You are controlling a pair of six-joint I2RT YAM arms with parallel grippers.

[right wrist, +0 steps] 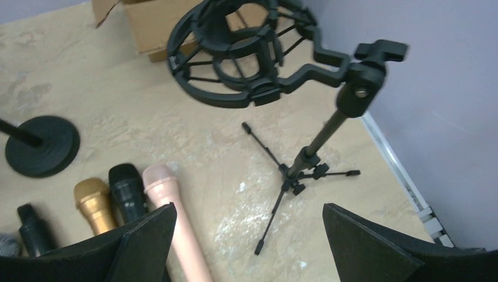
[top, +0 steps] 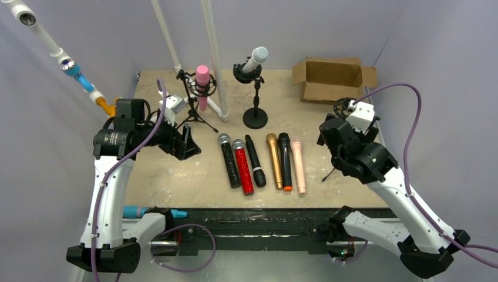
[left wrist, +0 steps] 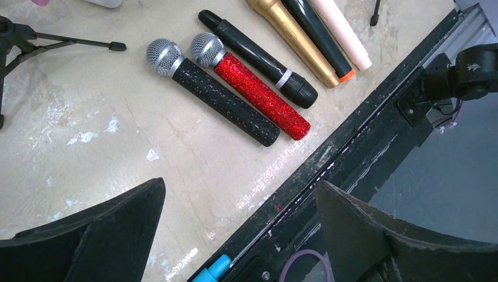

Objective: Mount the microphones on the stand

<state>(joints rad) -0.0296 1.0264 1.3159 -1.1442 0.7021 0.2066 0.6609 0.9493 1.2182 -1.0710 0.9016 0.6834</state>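
Several microphones lie side by side mid-table: black glitter point(top: 229, 161), red glitter point(top: 242, 167), black point(top: 255, 161), gold point(top: 274, 153), black with an orange end point(top: 285, 161) and peach point(top: 299, 165). A pink microphone point(top: 202, 79) sits in a tripod stand. A white microphone point(top: 256, 59) sits in a round-base stand point(top: 255, 117). A third tripod stand point(right wrist: 299, 170) has an empty shock mount point(right wrist: 235, 53). My left gripper point(top: 188, 144) point(left wrist: 239, 185) is open and empty, left of the row. My right gripper point(top: 325, 138) point(right wrist: 248, 207) is open and empty, between the peach microphone point(right wrist: 176, 223) and the empty stand.
An open cardboard box point(top: 332, 79) stands at the back right. White PVC pipes point(top: 211, 53) rise at the back by the pink microphone's stand. A blue microphone point(top: 138, 211) lies by the black rail at the near edge. Purple cables hang from both arms.
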